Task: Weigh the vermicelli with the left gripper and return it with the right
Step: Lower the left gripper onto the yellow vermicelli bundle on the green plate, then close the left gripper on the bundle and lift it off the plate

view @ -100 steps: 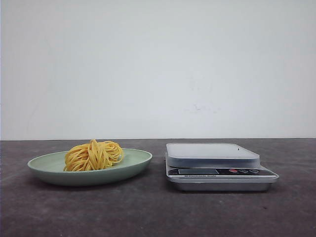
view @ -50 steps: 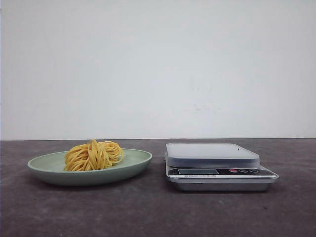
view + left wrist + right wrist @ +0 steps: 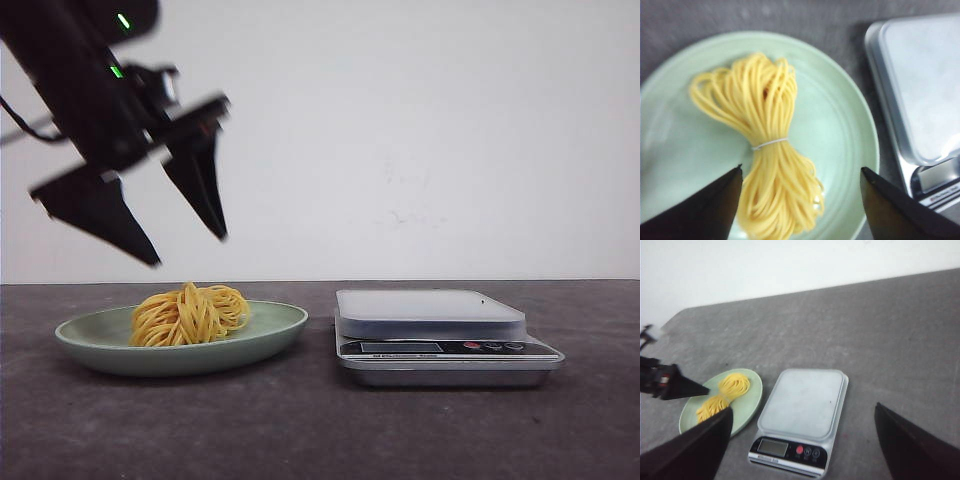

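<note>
The left gripper (image 3: 188,250) hangs in the air above the plate with its two dark, pointed fingers (image 3: 200,185) spread wide apart and holding nothing. Directly beneath the gap between them lies the vermicelli (image 3: 190,314), a bundle of thin yellow noodle strands tied at its middle by a pale band (image 3: 769,144), resting on a shallow pale green plate (image 3: 275,333). The fingertips are clear of the noodles and not touching them. The plate sits on a dark grey table (image 3: 300,430), on the left side as seen from the front. Just beside it to the right, not touching, stands a silver kitchen scale (image 3: 440,335) with a bare flat weighing platform (image 3: 802,402), a small display (image 3: 771,446) and a row of buttons (image 3: 807,452) along its front edge. The right gripper (image 3: 802,440) is held high above the table, looking down on both scale and plate, its fingers (image 3: 910,452) also wide apart and grasping nothing. A plain white wall (image 3: 420,140) rises behind the table.
</note>
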Available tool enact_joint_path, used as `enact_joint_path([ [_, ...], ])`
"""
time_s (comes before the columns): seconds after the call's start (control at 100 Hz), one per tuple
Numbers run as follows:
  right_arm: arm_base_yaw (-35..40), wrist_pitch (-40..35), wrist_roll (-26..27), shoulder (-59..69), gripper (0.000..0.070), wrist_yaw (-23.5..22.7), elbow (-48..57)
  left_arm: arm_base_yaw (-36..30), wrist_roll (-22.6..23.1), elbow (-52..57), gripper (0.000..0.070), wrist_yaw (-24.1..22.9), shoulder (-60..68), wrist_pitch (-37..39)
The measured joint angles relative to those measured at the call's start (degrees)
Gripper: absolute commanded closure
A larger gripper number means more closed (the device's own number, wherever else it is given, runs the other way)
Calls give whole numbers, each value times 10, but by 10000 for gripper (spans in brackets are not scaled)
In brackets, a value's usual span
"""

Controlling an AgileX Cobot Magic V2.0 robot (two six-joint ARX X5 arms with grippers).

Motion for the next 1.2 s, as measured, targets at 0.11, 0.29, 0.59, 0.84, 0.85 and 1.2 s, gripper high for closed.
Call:
enact_joint_path([
  [0.11, 1, -10, -4, 0, 127, 0, 0, -16, 0, 4, 244, -33, 35, 0],
  [0.29, 2, -22, -10, 0, 128, 0, 0, -30, 3, 4, 271, -69, 57, 15],
  [0.59, 2, -24, -11, 0, 147, 0, 0, -30, 9, 6, 697, -72, 60, 35],
  [0.84, 2, -25, -11, 0, 149, 0, 0, -30, 21, 10, 697, -84, 60, 27],
  [0.85, 2, -25, -11, 0, 149, 0, 0, -30, 21, 10, 697, -84, 60, 27],
  [1.2, 2, -25, -11, 0, 149, 0, 0, -31, 37, 91, 697, -81, 59, -61],
])
